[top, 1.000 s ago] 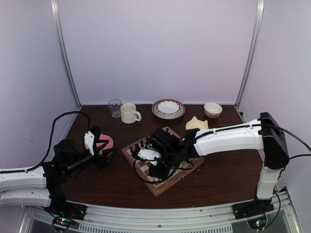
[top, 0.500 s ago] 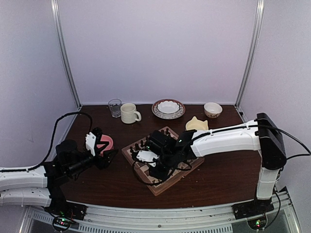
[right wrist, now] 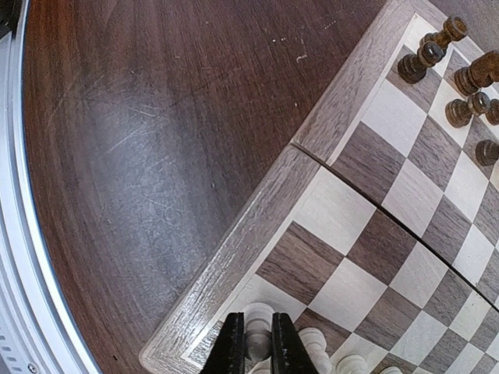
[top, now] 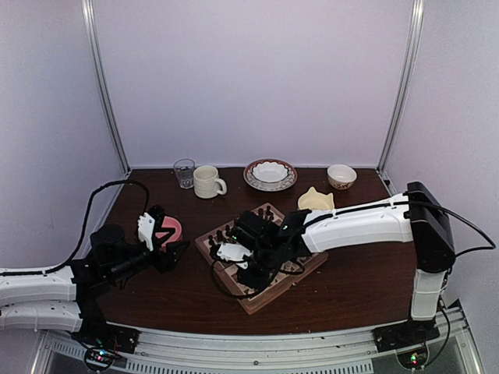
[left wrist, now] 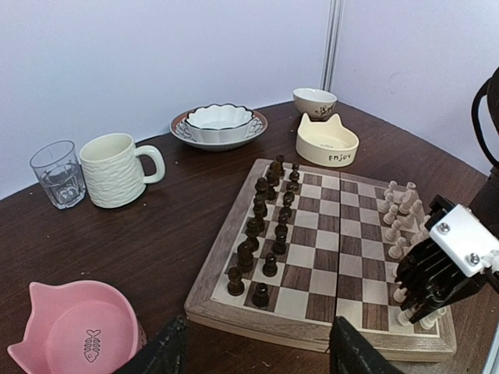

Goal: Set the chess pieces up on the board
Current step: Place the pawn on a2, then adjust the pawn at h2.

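Since a second ago the right gripper (right wrist: pixel 258 347) has hardly moved, staying over the board's near left corner as the overhead camera sees it; the left arm has barely shifted. At that corner square, just inside the brown rim, the right gripper's jaws are clamped on a cream-white chess piece (right wrist: pixel 258 333), with more cream-white pieces (left wrist: pixel 401 214) crowded beside it along that side of the board. The left gripper (left wrist: pixel 253 358) hovers low over the dark table (right wrist: pixel 117 156) short of the board, its jaws apart and empty. Just beside it sits a pink cat-shaped bowl (left wrist: pixel 74 335) with a fishbone print. The board lies at an angle in the middle of the table, and the dark pieces (left wrist: pixel 265 226) stand in two rows along the side opposite the cream-white ones. Beyond the board are a cream cat-eared dish (left wrist: pixel 327 140), a ribbed cream mug (left wrist: pixel 117 169) and a small glass (left wrist: pixel 58 173) side by side, a white scalloped bowl (left wrist: pixel 221 118) on a brown-rimmed plate (left wrist: pixel 183 125), and farthest a small patterned bowl (left wrist: pixel 314 101).
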Robot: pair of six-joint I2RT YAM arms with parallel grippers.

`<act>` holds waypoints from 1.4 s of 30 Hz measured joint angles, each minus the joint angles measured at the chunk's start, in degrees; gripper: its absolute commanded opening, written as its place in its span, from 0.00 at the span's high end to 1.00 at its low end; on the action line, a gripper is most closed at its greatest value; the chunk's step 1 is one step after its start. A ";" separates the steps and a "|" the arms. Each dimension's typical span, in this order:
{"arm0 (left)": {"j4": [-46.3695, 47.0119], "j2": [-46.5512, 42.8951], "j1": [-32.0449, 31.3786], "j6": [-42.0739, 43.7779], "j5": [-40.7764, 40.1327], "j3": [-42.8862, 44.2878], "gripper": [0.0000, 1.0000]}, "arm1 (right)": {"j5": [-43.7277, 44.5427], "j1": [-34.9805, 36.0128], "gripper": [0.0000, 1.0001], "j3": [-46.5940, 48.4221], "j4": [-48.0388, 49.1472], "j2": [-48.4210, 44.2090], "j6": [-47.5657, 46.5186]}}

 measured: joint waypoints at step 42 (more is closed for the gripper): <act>-2.54 -0.48 0.00 -2.03 0.35 0.76 0.37 | 22.08 0.55 0.04 -25.24 25.79 -30.99 2.10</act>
